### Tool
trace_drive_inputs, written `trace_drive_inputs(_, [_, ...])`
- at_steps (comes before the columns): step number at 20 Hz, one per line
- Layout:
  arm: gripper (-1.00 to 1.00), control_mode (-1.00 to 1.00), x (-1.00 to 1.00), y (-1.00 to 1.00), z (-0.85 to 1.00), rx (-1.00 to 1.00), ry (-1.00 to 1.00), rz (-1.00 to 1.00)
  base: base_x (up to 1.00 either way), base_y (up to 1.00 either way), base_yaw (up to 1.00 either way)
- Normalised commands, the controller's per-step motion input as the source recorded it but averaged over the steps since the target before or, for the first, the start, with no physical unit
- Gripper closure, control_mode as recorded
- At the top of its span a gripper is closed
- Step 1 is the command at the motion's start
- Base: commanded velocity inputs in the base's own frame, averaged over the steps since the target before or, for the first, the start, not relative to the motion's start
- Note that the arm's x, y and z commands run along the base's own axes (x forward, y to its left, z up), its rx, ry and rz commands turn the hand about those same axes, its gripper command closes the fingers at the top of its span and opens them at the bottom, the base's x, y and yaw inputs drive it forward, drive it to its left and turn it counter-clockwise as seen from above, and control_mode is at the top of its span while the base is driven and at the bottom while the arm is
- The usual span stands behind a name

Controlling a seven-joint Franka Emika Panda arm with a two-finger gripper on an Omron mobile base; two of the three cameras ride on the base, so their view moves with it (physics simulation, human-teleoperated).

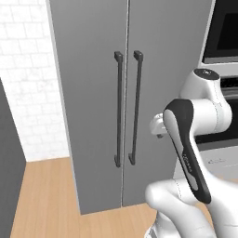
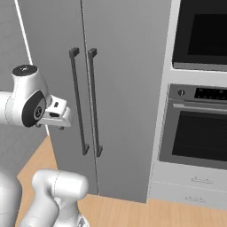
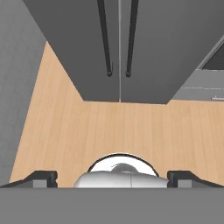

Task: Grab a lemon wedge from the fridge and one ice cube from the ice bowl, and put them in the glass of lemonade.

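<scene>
Wood floor [image 3: 109, 127] below | fridge [image 1: 93, 93] doors shut, contents hidden | tool [image 3: 112, 178] spread wide, empty, fingertips cropped

Both base views facing the closed fridge [image 1: 125, 107] from near, sharing its handles [image 2: 84, 102]; hand view looking down at the floor [image 3: 113, 127].

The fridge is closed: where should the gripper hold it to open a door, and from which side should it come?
Probably one of the two dark vertical bar handles beside the centre seam of the fridge. Come straight from the front, open gripper turned so its fingers close across the thin bar; the bars stand off the flat doors.
</scene>
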Motion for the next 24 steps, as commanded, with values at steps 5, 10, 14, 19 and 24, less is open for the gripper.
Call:
trace_drive_inputs(5, [-1.0,1.0,0.0,0.0,0.0,0.0,0.0,0.0,0.31,0.0,0.0])
trace_drive_inputs(10, [-1.0,1.0,0.0,0.0,0.0,0.0,0.0,0.0,0.08,0.0,0.0])
trace_drive_inputs(14, [-1.0,1.0,0.0,0.0,0.0,0.0,0.0,0.0,-0.06,0.0,0.0])
trace_drive_inputs(19, [-1.0,1.0,0.0,0.0,0.0,0.0,0.0,0.0,0.09,0.0,0.0])
trace_drive_inputs(24, [-1.0,1.0,0.0,0.0,0.0,0.0,0.0,0.0,0.0,0.0,0.0])
